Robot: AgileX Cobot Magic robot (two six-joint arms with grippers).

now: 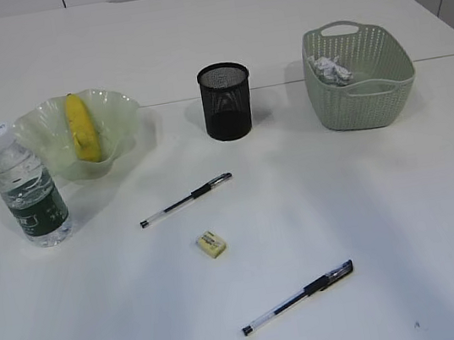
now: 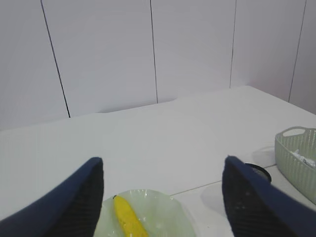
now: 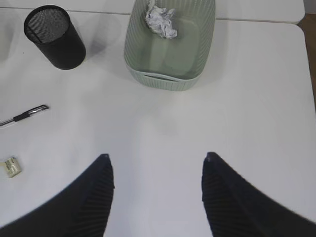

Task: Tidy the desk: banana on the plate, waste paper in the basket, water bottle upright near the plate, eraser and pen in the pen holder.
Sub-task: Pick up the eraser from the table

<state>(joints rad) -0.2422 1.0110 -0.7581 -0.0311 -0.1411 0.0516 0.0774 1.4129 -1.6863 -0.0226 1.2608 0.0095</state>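
Banana point(image 1: 81, 127) lengthwise in plate point(image 1: 121, 117), stem away from camera, bottle point(image 1: 28, 187) upright, both claws apart, empty.

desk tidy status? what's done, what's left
Done: yellow banana lies in the pale green wavy plate; crumpled white paper sits in the sage green plastic basket; clear water bottle stands upright beside the plate. In hand: nothing, both the left gripper and right gripper are open and empty. Left: two black-capped pens and the yellowish eraser lie on the white table, outside the black mesh pen holder.
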